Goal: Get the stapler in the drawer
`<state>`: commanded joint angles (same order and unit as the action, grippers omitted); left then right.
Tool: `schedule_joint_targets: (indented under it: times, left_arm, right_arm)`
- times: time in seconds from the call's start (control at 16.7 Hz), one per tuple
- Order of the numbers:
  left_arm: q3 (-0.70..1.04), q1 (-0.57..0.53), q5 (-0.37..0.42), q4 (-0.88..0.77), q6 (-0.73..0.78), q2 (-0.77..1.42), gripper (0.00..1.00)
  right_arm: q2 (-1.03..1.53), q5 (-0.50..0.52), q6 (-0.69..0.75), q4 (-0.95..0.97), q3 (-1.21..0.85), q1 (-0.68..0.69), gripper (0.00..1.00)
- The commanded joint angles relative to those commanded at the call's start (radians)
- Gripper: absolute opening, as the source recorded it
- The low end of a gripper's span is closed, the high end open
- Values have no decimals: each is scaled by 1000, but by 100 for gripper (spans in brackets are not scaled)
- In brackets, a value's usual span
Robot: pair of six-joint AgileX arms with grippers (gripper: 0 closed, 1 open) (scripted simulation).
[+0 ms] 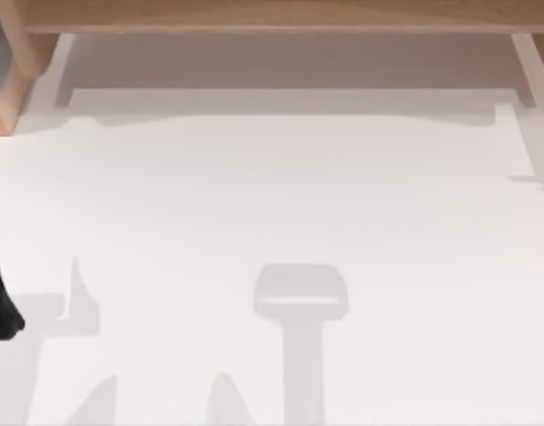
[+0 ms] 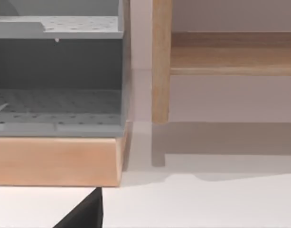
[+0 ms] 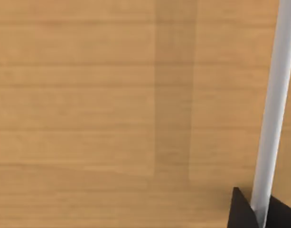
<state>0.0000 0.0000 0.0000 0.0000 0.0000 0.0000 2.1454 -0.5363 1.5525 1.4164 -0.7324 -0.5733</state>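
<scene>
The stapler is out of view. In the right wrist view a light wooden drawer front (image 3: 112,114) is close up, with a white handle bar (image 3: 273,104) running across it. My right gripper (image 3: 261,214) is at the near end of that bar, one black finger (image 3: 240,211) pressed against each side of it. One black fingertip (image 2: 86,213) of my left gripper pokes into the left wrist view, low over the white table. A black tapering part of my left arm (image 1: 0,293) sits at the table's left edge.
A grey unit with perforated shelves (image 2: 60,102) stands on a wooden base (image 2: 55,161) at the table's far left corner (image 1: 3,102). A wooden post (image 2: 160,61) and a long wooden board (image 1: 280,16) run along the back. The white tabletop (image 1: 280,195) carries only shadows.
</scene>
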Motion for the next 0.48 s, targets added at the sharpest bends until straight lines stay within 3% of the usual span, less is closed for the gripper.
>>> schedule_joint_targets:
  times: [0.48]
  left_arm:
    - [0, 0, 0, 0, 0, 0, 100]
  right_arm:
    - [58, 50, -4, -81, -145, 40, 0]
